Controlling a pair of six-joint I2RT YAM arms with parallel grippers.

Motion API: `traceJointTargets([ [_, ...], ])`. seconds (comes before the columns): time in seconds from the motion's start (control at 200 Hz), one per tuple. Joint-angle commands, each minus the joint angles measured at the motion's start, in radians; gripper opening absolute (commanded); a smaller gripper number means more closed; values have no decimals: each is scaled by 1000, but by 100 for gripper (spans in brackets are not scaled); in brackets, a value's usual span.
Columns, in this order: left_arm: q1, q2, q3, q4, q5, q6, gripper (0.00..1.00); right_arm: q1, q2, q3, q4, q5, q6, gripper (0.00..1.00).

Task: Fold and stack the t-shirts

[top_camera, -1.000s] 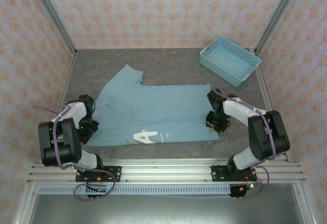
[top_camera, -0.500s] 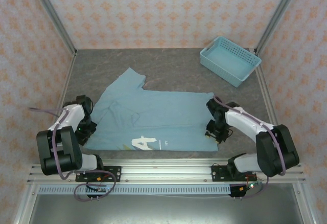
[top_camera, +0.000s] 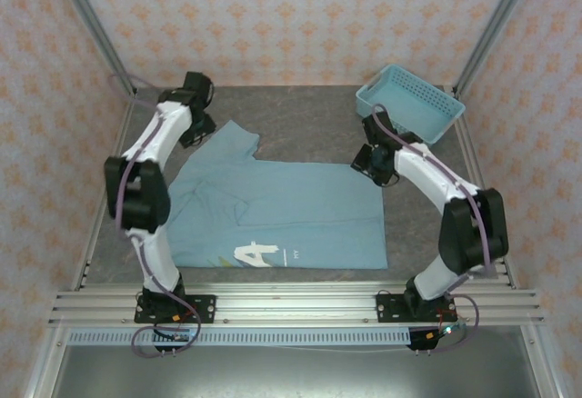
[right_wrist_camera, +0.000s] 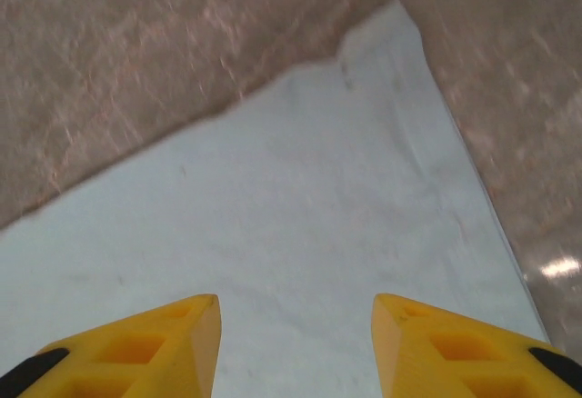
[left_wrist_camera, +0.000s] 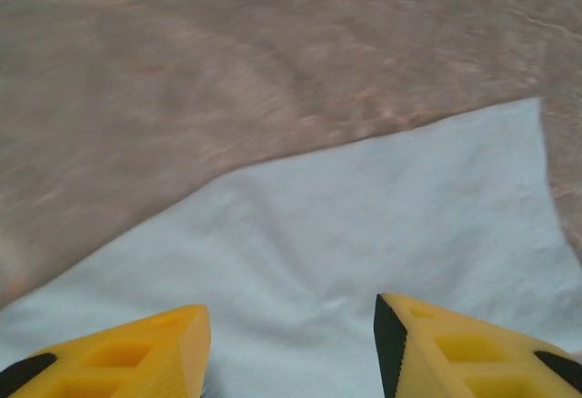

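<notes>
Your left hand (top_camera: pixel 195 133) hangs at the far left of the t-shirt (top_camera: pixel 282 212), just beside the sleeve that juts out toward the table's far left corner. In the left wrist view its yellow fingers (left_wrist_camera: pixel 136 353) stand apart with pale blue cloth under the gap. Nothing is between them, and the sleeve's edge runs across the view just beyond the tips.

Your right hand (top_camera: pixel 371 162) sits over the shirt's far right corner. Its fingers (right_wrist_camera: pixel 155 348) are likewise spread about halfway and grip nothing. From the right wrist, the cloth corner points away from the fingertips onto bare table (top_camera: pixel 300 112).

The shirt lies flat on the near half of the table, between your two arms. Its long axis runs left to right across the table. The straight edge is on the right, while the sleeve and a few creases are on the left. The white lettering (top_camera: pixel 256 254) shows on a turned-up strip along the near edge, left of centre.

The light blue lattice basket (top_camera: pixel 409 105) stands at the far right corner, well apart from the shirt and close behind your right hand.
</notes>
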Motion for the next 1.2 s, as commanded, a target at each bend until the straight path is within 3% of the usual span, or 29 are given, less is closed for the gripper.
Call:
traceJointTargets([
  [0.0,-2,157,190,-35,-23,124,53,-18,72,87,38,52,-70,47],
  [0.105,-8,303,372,-35,-54,204,54,-28,122,126,38,44,-86,48],
  [0.39,-36,535,622,26,-92,282,65,-35,138,140,35,16,-76,48],
  [0.891,-96,671,704,-29,-158,302,69,-40,129,77,61,-38,-50,48],
  [0.966,-93,700,764,-86,-155,294,66,-41,130,73,66,-41,-48,48],
  [1.071,-75,746,846,-185,-96,247,53,-40,130,77,69,-37,-44,48],
  [1.196,-75,761,835,-235,-46,220,51,-41,136,80,75,-20,-29,48],
])
